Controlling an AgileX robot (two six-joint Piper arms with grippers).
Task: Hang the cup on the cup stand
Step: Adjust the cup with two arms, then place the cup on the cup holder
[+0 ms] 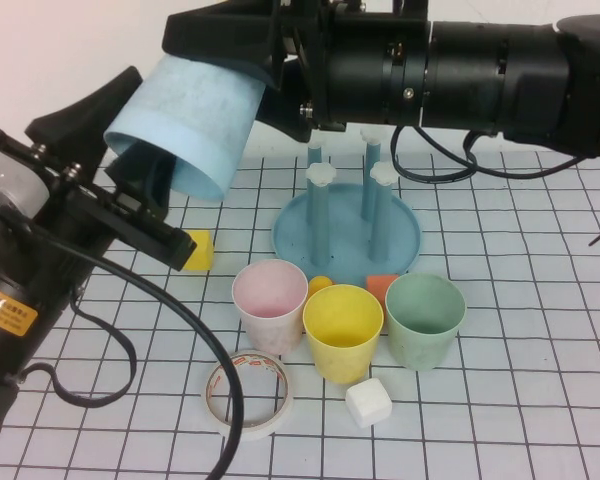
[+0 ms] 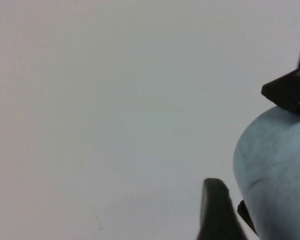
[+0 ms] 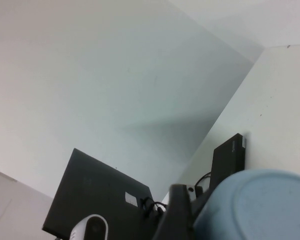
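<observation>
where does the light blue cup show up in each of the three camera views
High view: cup upper left, raised between left gripper and right gripper.
Left wrist view: cup at the lower right edge.
Right wrist view: cup at the lower right corner.
Shared landmark: the cup itself, seen in all three.

A white tabletop (image 1: 540, 400) ruled with a thin dark grid fills the lower frame of the high view. Behind it, along the top left, stands a plain pale wall (image 1: 60, 50), evenly lit.
</observation>
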